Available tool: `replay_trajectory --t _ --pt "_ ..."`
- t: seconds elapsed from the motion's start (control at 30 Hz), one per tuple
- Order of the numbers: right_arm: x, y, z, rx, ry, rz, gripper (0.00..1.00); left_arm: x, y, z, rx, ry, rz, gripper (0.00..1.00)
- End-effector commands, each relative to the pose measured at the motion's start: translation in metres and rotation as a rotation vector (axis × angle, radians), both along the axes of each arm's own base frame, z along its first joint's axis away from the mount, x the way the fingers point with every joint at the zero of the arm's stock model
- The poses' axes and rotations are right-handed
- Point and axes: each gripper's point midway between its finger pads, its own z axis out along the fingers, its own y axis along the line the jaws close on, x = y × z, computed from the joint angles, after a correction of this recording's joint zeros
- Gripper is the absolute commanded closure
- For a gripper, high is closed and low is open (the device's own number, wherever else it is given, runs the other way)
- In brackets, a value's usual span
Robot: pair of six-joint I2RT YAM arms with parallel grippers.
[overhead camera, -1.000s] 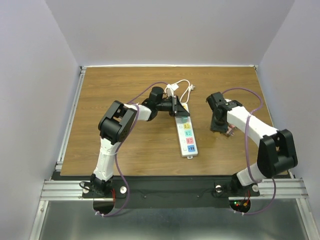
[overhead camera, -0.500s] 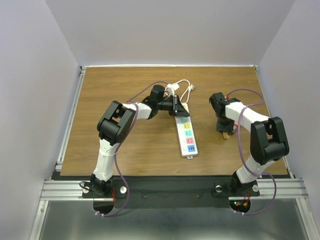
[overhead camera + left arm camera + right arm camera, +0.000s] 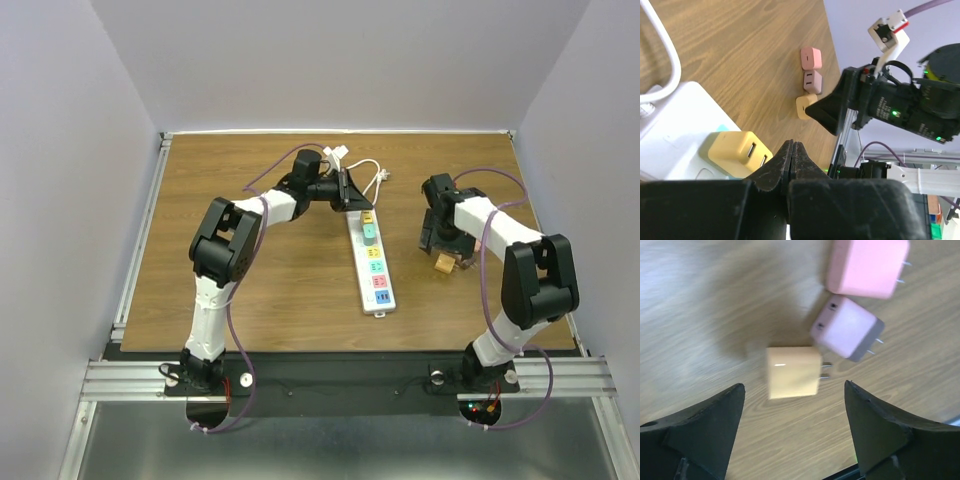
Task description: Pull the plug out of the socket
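**A:** Hovering at the cord end of the socket (image 3: 372, 262), your left gripper (image 3: 791, 150) has its fingers pressed together on nothing, close by the yellow plug (image 3: 737, 152).

**B:** Open them, straddle the plug's sides, and pull straight away from the strip's face so it doesn't lift.

**A:** And your right gripper (image 3: 794, 386)?

**B:** Its fingers are apart over the tan plug (image 3: 792, 371). The mauve plug (image 3: 846, 332) and pink plug (image 3: 867, 265) lie loose beside it. I can make out the yellow one and a teal one in outlets.
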Motion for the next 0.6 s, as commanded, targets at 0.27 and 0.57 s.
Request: replay_trajectory --t 0.27,0.57 --pt "0.026 0.055 0.050 0.241 -0.154 0.140 0.12 -0.022 0.014 0.023 -0.015 -0.091 -0.042 1.00" --pt "0.056 0.088 0.087 0.400 -0.292 0.198 0.12 -0.102 0.020 0.001 0.026 -0.079 -0.105 1.00"
